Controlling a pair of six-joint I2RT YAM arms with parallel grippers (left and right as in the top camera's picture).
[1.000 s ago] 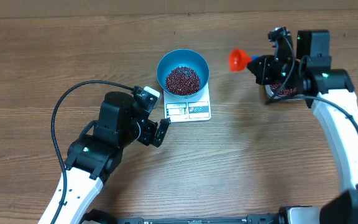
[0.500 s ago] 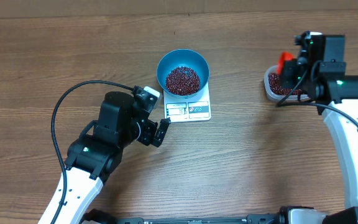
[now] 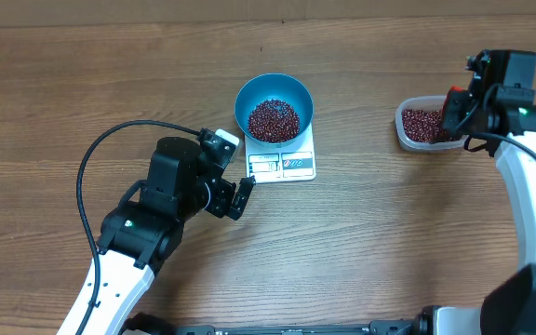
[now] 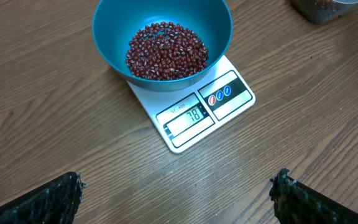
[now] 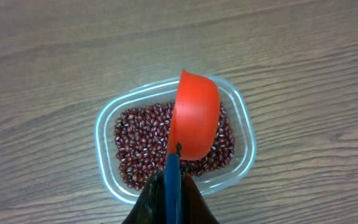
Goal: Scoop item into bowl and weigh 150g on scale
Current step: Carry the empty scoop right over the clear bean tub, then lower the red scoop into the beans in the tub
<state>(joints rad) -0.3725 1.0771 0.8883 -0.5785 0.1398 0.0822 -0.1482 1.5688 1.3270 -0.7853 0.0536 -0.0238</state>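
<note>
White scale [image 4: 194,112] at "78"

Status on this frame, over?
Left gripper open, near scale. Right gripper shut on red scoop over tub. Bowl on scale holds beans. Nothing blocking.

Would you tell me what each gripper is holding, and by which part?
The right gripper grips the red scoop by its blue handle; the left gripper is open, holding nothing.
</note>
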